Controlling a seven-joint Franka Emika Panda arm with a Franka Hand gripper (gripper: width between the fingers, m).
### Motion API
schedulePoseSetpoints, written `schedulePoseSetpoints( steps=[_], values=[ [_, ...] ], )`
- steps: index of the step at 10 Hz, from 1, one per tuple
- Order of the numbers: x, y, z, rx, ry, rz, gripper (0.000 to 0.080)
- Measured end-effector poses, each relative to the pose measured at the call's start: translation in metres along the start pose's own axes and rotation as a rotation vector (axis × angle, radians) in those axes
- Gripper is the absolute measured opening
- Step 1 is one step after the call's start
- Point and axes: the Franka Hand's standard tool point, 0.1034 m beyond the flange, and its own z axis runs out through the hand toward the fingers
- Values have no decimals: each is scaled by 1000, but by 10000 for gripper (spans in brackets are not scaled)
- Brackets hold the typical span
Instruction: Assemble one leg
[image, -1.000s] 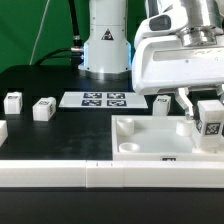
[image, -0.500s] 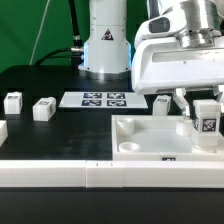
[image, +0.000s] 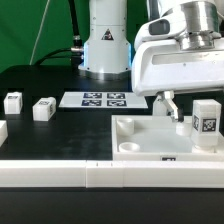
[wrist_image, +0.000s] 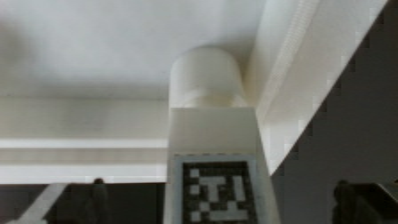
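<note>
The leg (image: 206, 122), a small white post with a black-and-white tag on its side, stands upright at the right corner of the large flat white square piece (image: 140, 129). In the wrist view the leg (wrist_image: 215, 150) stands in the middle, tag facing the camera. My gripper (image: 198, 110) is open and straddles the leg. Its dark fingers (wrist_image: 86, 203) stand wide on either side, apart from the leg. In the exterior view one finger (image: 171, 106) shows to the left of the leg; the other is hidden.
Three more legs lie on the black table (image: 13, 101), (image: 43, 108), (image: 162, 102); a further white part pokes in at the left edge (image: 2, 130). The marker board (image: 105, 99) lies at the back. A white rail (image: 80, 176) runs along the front. The arm's base (image: 105, 45) stands behind.
The fingers have spread apart and let go of the leg. The leg has straightened and settled upright on the square piece.
</note>
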Motion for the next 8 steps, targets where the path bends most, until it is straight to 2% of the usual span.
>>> schedulePoseSetpoints(
  steps=[3, 4, 6, 8],
  values=[
    [0, -1, 0, 3, -7, 0, 647],
    [6, -5, -7, 14, -23, -1, 649],
    [19, -4, -18, 20, -33, 2, 649],
    [17, -6, -18, 33, -75, 3, 649]
  ],
)
